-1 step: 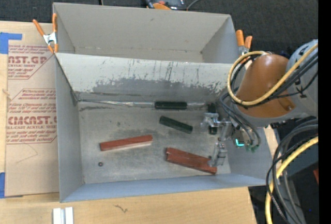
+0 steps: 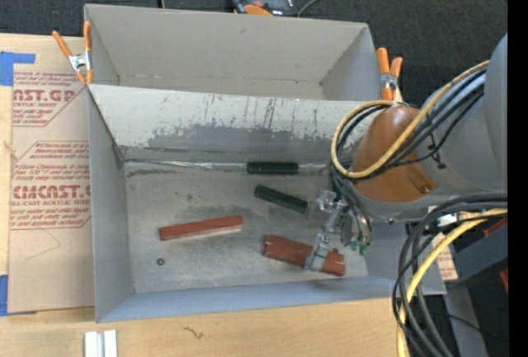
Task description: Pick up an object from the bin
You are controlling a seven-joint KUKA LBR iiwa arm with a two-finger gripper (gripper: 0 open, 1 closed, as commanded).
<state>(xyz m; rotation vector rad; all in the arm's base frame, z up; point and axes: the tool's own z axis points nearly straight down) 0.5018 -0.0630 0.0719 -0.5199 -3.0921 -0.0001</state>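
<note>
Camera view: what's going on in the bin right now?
The gripper is down at the bin's lower right, on the short red-brown block, which looks to lie on the floor, unlifted. A dark rod lies just behind, a second dark rod by the back wall, a long red-brown bar to the left.

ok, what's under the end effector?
A short red-brown block in the lower right of the bin, under the end effector. A stretch near its right end is covered, so contact cannot be seen.

Scuffed matt metal bin [image 2: 206,120]; long reddish block [image 2: 202,227] (dull, wood-like).
</note>
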